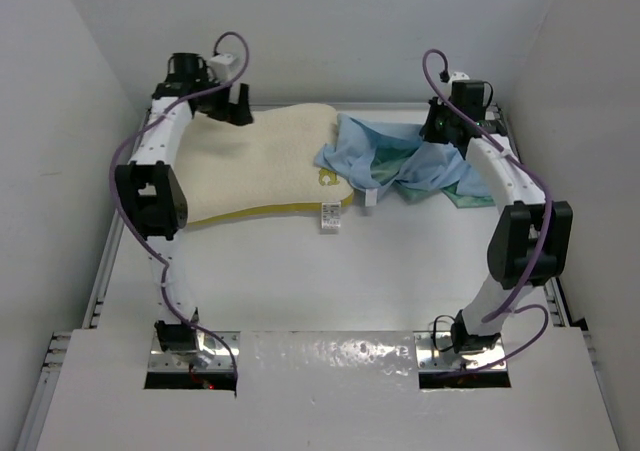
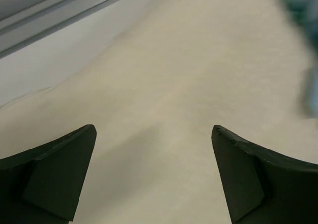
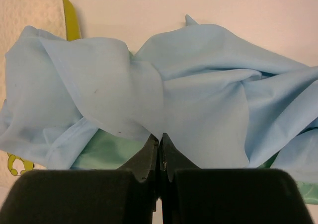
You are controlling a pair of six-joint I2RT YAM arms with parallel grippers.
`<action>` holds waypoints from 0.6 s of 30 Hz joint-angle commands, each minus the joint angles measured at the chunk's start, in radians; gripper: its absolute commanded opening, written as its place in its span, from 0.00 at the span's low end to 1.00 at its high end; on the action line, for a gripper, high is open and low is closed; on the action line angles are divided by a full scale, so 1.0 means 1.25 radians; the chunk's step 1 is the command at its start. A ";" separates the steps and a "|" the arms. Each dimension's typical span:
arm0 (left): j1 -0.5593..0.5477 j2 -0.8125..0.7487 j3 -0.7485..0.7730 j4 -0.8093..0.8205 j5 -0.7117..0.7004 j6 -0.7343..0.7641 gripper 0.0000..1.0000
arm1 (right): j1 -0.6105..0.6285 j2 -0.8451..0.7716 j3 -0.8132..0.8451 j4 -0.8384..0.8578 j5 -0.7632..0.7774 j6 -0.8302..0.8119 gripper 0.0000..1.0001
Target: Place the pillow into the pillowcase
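The cream pillow (image 1: 265, 166) with yellow edge trim lies flat at the back left of the table. My left gripper (image 1: 240, 106) hovers over its far edge, and in the left wrist view its jaws stand wide open (image 2: 154, 134) above bare pillow fabric (image 2: 189, 75), with nothing between them. The pillowcase (image 1: 400, 156), light blue with teal-green showing underneath, lies crumpled against the pillow's right end. My right gripper (image 1: 440, 126) sits at its far side. In the right wrist view the gripper (image 3: 159, 137) is shut, pinching a gathered fold of the blue pillowcase (image 3: 198, 85).
A white tag (image 1: 331, 216) sticks out from the pillow's near right corner, beside its yellow logo (image 1: 327, 178). White walls enclose the table on the left, back and right. A metal rail (image 2: 59, 15) runs along the back edge near the left gripper.
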 commanded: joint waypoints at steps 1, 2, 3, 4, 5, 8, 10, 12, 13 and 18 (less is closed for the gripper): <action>0.041 -0.017 -0.035 -0.052 -0.133 0.234 1.00 | 0.003 0.011 0.020 0.032 -0.022 0.026 0.00; 0.040 -0.011 -0.035 -0.038 -0.117 0.268 1.00 | 0.004 0.018 0.030 0.026 -0.017 0.023 0.00; 0.034 -0.003 -0.025 -0.021 -0.101 0.290 1.00 | 0.007 0.025 0.039 0.008 -0.012 0.017 0.00; 0.031 0.020 0.010 0.022 -0.061 0.309 1.00 | 0.012 0.035 0.054 -0.001 -0.006 0.013 0.00; 0.023 0.032 0.030 0.050 -0.044 0.308 1.00 | 0.014 0.040 0.057 -0.012 0.002 0.011 0.00; 0.022 0.118 0.115 0.130 0.053 0.287 1.00 | 0.031 0.046 0.055 -0.028 0.027 0.004 0.00; 0.022 0.154 0.128 0.122 0.117 0.283 1.00 | 0.036 0.048 0.057 -0.040 0.037 0.000 0.00; 0.020 0.198 0.116 0.114 0.134 0.285 1.00 | 0.037 0.048 0.054 -0.055 0.045 -0.005 0.00; 0.020 0.210 0.108 0.119 0.136 0.277 1.00 | 0.039 0.048 0.052 -0.059 0.048 -0.005 0.00; -0.003 0.325 0.164 0.155 0.066 0.211 1.00 | 0.042 0.048 0.044 -0.071 0.060 -0.004 0.00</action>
